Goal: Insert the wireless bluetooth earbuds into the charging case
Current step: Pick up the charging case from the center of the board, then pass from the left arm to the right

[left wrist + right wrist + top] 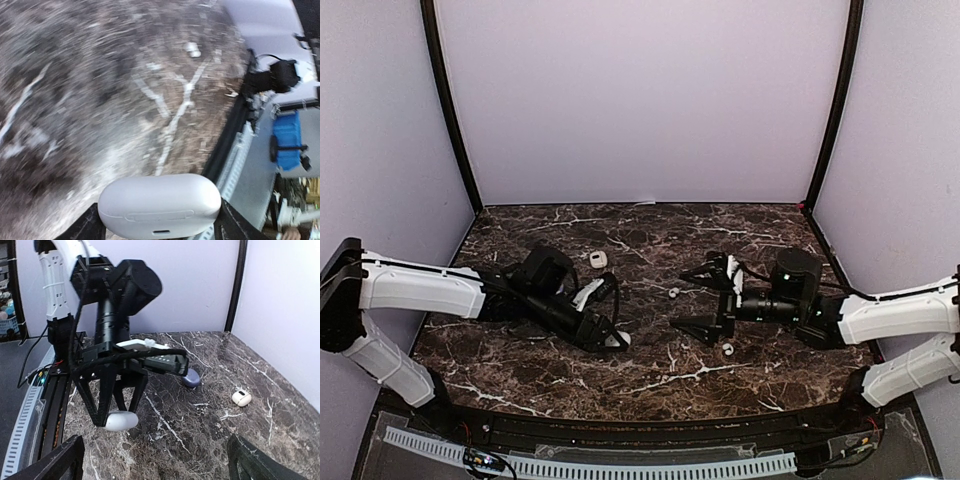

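A white oval charging case (160,202) sits between my left gripper's (160,226) two fingers, lid closed, touching both. In the top view that left gripper (616,337) is low over the table's middle, with the case (623,340) at its tip. The right wrist view shows the same case (121,421) held just above the marble. My right gripper (701,299) stands open and empty, facing the left one. One tiny white earbud (674,292) lies on the table near its far finger. Another earbud (728,348) lies beside its near finger.
A small white case (599,259) rests behind the left gripper, and the right wrist view shows it too (241,398). A bluish case (190,378) lies partly under the left arm. Purple walls close off three sides. A black rail (620,425) runs along the near edge.
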Available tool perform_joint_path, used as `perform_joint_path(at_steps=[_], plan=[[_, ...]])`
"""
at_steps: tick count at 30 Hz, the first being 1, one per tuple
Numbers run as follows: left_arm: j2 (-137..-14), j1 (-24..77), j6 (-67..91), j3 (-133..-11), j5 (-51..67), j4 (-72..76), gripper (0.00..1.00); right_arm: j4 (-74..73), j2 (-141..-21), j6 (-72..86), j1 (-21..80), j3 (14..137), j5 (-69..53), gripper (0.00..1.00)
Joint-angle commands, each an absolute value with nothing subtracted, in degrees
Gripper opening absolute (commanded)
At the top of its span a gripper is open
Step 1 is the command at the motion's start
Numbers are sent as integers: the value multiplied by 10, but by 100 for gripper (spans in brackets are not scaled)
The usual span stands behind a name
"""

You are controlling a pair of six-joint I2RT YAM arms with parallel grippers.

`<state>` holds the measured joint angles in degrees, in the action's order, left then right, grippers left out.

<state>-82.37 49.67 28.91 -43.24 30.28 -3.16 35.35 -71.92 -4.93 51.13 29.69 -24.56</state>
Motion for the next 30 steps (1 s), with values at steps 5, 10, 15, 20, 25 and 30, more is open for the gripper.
perform_joint_path(at_steps=[5, 10, 15, 20, 25, 30], plan=[[-892, 493, 175, -527, 544, 10, 60, 428, -643, -217, 509, 217, -327, 99], [-936, 489, 113, -593, 588, -50, 61, 356, -697, -335, 511, 257, -428, 92], [-965, 488, 69, -632, 607, -99, 60, 304, -744, -398, 516, 312, -444, 79], [-975, 488, 57, -637, 617, -115, 60, 252, -795, -420, 518, 369, -476, 63], [-973, 488, 55, -634, 624, -114, 60, 243, -828, -441, 528, 391, -484, 59], [-965, 488, 58, -627, 623, -109, 60, 227, -854, -464, 538, 406, -483, 53]])
